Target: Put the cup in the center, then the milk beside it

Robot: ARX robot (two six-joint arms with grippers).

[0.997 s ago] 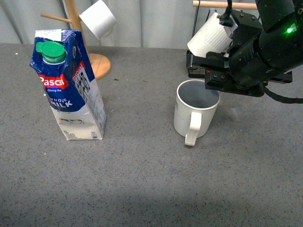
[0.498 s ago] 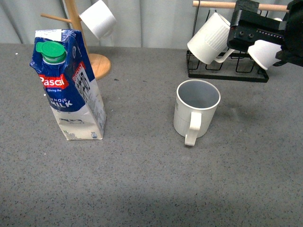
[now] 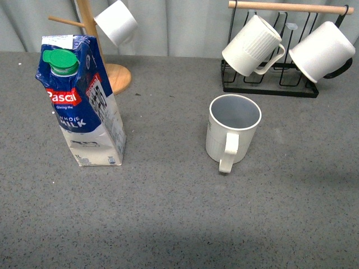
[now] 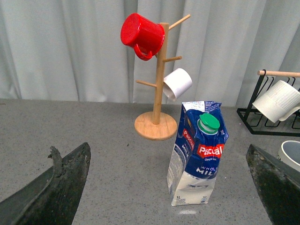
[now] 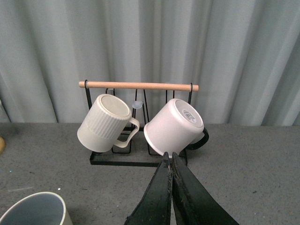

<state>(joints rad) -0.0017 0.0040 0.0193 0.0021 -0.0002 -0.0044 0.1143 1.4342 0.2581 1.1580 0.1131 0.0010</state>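
The cream-white cup (image 3: 233, 130) stands upright on the grey tabletop, right of the middle, handle toward me; its rim shows in the right wrist view (image 5: 33, 210) and at the edge of the left wrist view (image 4: 291, 153). The blue-and-white milk carton (image 3: 83, 101) with a green cap stands upright at the left, also in the left wrist view (image 4: 197, 159). My left gripper (image 4: 168, 187) is open and empty, its fingers wide apart, the carton ahead between them. My right gripper (image 5: 170, 157) is shut and empty, raised and facing the black rack. Neither arm shows in the front view.
A wooden mug tree (image 3: 95, 50) with a white mug (image 3: 116, 22) stands behind the carton; it also holds a red mug (image 4: 140, 35). A black rack (image 3: 269, 84) at the back right holds a ribbed white mug (image 3: 252, 46) and a smooth white mug (image 3: 322, 51). Curtain behind.
My right arm was over the cup a second ago with its gripper by the rim; it has lifted up and to the right and left the front view. The cup stays standing.
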